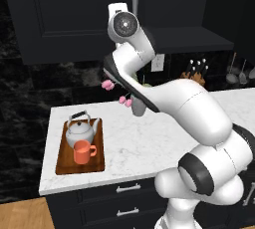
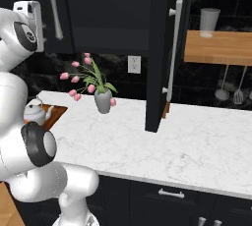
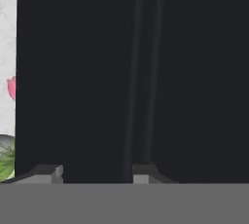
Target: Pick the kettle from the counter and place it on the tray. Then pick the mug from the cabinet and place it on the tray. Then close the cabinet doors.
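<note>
On the white counter (image 1: 149,138) the wooden tray (image 1: 62,163) lies at the left end, and on it stand the kettle (image 1: 79,131) and, just in front and touching or nearly touching it, the orange mug (image 1: 83,152). A grey vase with pink tulips (image 2: 101,97) stands further along the counter. The gripper (image 3: 97,172) is very close to a black cabinet door (image 3: 136,72); its two fingertips (image 3: 48,172) stand apart with nothing between them (the jaws look open, not gripping). The right cabinet door (image 2: 160,53) stands swung out over the counter, with its silver bar handle (image 2: 173,48) facing right.
</note>
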{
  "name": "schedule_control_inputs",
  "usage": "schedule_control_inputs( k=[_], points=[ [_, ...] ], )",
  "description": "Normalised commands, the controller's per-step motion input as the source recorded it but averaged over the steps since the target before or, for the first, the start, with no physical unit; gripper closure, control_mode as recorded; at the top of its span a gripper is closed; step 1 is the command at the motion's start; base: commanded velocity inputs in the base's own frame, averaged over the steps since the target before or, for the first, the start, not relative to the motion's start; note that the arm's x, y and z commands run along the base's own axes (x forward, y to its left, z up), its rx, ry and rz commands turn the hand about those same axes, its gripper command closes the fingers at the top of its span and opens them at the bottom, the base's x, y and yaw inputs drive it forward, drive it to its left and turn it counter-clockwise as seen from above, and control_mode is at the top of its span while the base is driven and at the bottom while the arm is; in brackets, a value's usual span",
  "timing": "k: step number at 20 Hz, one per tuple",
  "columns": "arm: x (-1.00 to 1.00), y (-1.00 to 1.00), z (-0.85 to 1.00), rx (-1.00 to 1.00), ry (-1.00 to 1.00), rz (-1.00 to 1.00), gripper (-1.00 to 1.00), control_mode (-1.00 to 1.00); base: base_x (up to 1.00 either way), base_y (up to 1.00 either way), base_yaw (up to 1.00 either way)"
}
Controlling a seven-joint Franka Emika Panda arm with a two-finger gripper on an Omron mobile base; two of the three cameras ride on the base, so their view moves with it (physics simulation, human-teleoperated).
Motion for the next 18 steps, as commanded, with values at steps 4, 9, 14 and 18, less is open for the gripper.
schedule_control_inputs(
  k=[4, 9, 14, 18],
  points=[
    [-0.85, -0.02, -0.06, 0.00, 0.00, 0.01, -1.00, -1.00, 0.00, 0.00, 0.00],
    [-0.98, -0.02, -0.03, 0.00, 0.00, 0.01, -1.00, -1.00, 0.00, 0.00, 0.00],
    [-0.88, 0.05, -0.02, -0.02, 0.05, 0.04, -1.00, -1.00, 0.00, 0.00, 0.00],
    [-0.74, 0.10, -0.03, -0.03, 0.21, 0.00, -1.00, -1.00, 0.00, 0.00, 0.00]
  ],
)
